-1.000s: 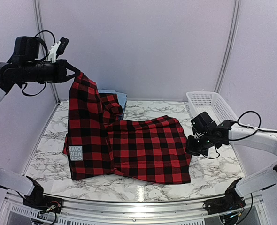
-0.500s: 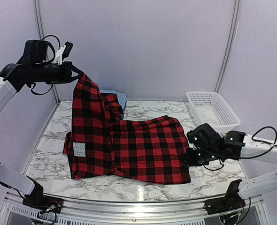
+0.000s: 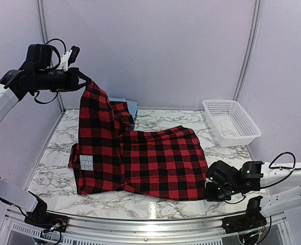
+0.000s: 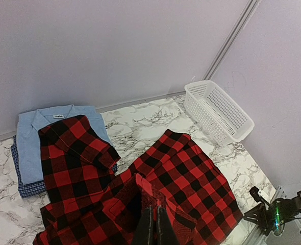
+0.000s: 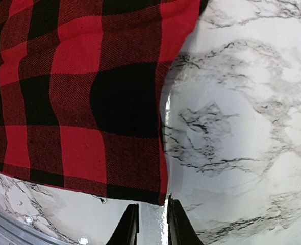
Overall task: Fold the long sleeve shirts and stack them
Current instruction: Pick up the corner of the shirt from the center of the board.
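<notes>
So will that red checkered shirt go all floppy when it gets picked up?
Probably floppy: the plaid shirt hangs limp from the left gripper, sagging in folds. Likely light, since one small pinch holds that side up.

The plaid shirt [image 3: 140,158] bears a grey patch [image 3: 84,163] with white block letters in three rows, too small to read surely. The neck label [image 4: 58,116] on the blue shirt [image 4: 30,138] is illegible.
</notes>
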Robot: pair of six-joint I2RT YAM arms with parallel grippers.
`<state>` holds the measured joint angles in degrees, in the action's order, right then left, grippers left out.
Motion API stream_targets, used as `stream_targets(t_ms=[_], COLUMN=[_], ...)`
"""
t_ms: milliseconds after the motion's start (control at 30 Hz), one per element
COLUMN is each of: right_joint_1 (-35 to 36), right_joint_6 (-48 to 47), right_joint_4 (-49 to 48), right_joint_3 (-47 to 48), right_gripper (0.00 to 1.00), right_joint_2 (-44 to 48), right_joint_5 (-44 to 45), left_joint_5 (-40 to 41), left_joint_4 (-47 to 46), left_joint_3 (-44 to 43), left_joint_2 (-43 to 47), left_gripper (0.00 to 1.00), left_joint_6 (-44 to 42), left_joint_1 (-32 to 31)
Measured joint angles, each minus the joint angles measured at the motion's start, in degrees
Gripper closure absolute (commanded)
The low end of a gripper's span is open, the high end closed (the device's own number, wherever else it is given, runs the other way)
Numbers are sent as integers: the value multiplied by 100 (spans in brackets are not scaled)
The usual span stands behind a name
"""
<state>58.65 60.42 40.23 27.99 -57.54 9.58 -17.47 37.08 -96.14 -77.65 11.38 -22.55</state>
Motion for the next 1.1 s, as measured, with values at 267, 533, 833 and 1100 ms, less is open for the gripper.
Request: stream_targets(t_ms=[267, 533, 833, 1100], right_joint_1=[87, 98, -61, -1451], right_joint_6=[260, 334, 111, -782], right_joint_4=[-216, -481, -83, -474], right_joint_3=[-94, -122, 610, 1049], right_gripper=[85, 100, 100, 100], right_joint_2=[-291, -518, -350, -879], right_joint_5=[55, 72, 160, -286], left_joint_5=[0, 0, 4, 262], left_joint_4=[-2, -7, -50, -332], left_joint_3=[0, 0, -61, -518], left_joint_2=[0, 0, -7, -402], left_gripper=[100, 100, 100, 100], left_joint_6=[17, 22, 15, 24], left_joint_1=[0, 0, 28, 170])
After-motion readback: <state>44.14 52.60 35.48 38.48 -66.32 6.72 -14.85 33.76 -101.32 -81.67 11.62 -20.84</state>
